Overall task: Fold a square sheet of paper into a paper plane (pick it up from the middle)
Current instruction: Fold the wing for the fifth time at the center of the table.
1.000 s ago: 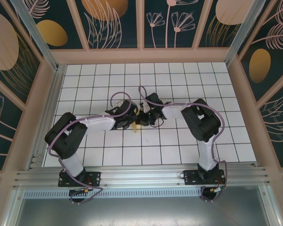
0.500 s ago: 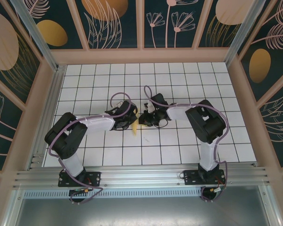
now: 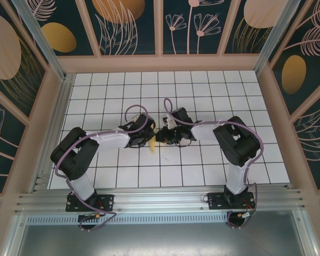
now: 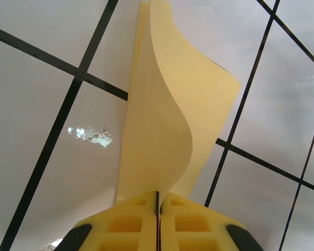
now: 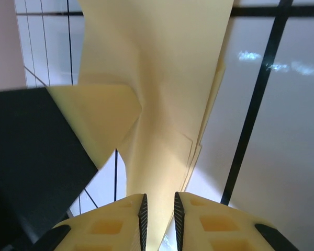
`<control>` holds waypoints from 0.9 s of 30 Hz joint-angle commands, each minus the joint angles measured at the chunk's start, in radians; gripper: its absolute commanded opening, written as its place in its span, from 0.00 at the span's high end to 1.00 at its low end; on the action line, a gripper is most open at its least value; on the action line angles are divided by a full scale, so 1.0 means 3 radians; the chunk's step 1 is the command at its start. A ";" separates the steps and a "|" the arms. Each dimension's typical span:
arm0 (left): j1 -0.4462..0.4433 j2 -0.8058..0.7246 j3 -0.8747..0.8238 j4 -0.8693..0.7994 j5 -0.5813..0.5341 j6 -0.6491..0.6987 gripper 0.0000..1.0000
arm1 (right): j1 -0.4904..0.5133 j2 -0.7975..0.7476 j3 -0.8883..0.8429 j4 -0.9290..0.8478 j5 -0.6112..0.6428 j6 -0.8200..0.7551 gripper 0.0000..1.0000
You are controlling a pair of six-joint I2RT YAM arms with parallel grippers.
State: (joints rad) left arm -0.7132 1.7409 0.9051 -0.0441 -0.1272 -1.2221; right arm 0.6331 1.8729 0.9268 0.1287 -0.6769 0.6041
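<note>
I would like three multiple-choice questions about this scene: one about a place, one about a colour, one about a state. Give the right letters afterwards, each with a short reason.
1. Where is the paper on the table?
A) near the middle, between the two arms
B) in the far left corner
C) at the right edge

2. What colour is the paper?
A) white
B) blue
C) pale yellow

3. How is the left tool?
A) wide open
B) shut on the paper
C) shut on nothing

Answers:
1 A: the top view shows yellow where both arms meet.
2 C: both wrist views show it pale yellow.
3 B: its fingers are pressed together, and the paper rises from between them.
</note>
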 commanded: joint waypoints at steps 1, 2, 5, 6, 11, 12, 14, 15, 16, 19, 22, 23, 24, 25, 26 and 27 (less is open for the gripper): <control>0.0021 0.0077 0.0035 0.0035 0.0038 -0.0064 0.93 | 0.0032 -0.0099 -0.0195 0.0468 -0.0106 0.0057 0.77; 0.0020 0.0090 0.0050 0.0034 0.0033 -0.0072 0.94 | 0.0037 -0.0105 -0.0249 0.0562 -0.0110 0.0093 0.78; 0.0020 0.0134 0.0092 0.0015 0.0057 -0.0073 0.94 | 0.0045 -0.0146 -0.0418 0.0862 -0.0077 0.0200 0.78; 0.0020 0.0152 0.0106 0.0018 0.0071 -0.0078 0.94 | 0.0050 -0.0171 -0.0475 0.0951 -0.0055 0.0241 0.78; 0.0023 0.0191 0.0141 0.0009 0.0071 -0.0108 0.95 | 0.0083 -0.0238 -0.0662 0.1272 0.0102 0.0470 0.77; 0.0020 0.0204 0.0148 0.0009 0.0076 -0.0117 0.95 | 0.0093 -0.0238 -0.0684 0.1312 0.0137 0.0509 0.76; 0.0021 0.0223 0.0162 0.0009 0.0076 -0.0132 0.95 | 0.0103 -0.0218 -0.0681 0.1316 0.0195 0.0546 0.76; 0.0021 0.0231 0.0169 0.0014 0.0083 -0.0138 0.95 | 0.0104 -0.0212 -0.0693 0.1356 0.0205 0.0572 0.76; 0.0020 0.0236 0.0173 0.0014 0.0090 -0.0141 0.95 | 0.0104 -0.0211 -0.0697 0.1379 0.0210 0.0583 0.76; 0.0021 0.0255 0.0194 0.0007 0.0096 -0.0143 0.96 | 0.0104 -0.0173 -0.0659 0.1385 0.0196 0.0587 0.76; 0.0024 0.0266 0.0206 -0.0012 0.0096 -0.0138 0.96 | 0.0104 -0.0121 -0.0601 0.1376 0.0190 0.0585 0.75; 0.0021 0.0266 0.0205 -0.0012 0.0094 -0.0138 0.96 | 0.0101 -0.0099 -0.0582 0.1371 0.0186 0.0587 0.75; 0.0020 0.0268 0.0208 -0.0016 0.0092 -0.0135 0.96 | 0.0107 -0.0084 -0.0570 0.1368 0.0186 0.0589 0.75; 0.0020 0.0269 0.0207 -0.0022 0.0091 -0.0139 0.96 | 0.0107 -0.0070 -0.0564 0.1365 0.0191 0.0594 0.75; 0.0020 0.0269 0.0205 -0.0022 0.0089 -0.0141 0.96 | 0.0109 -0.0056 -0.0554 0.1360 0.0190 0.0594 0.75; 0.0021 0.0267 0.0205 -0.0022 0.0092 -0.0142 0.96 | 0.0109 -0.0046 -0.0543 0.1363 0.0186 0.0594 0.75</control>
State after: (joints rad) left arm -0.7132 1.8011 0.9455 -0.0368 -0.1055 -1.2514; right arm 0.6586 1.8355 0.7345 0.4980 -0.6281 0.7696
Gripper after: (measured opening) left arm 0.047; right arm 0.252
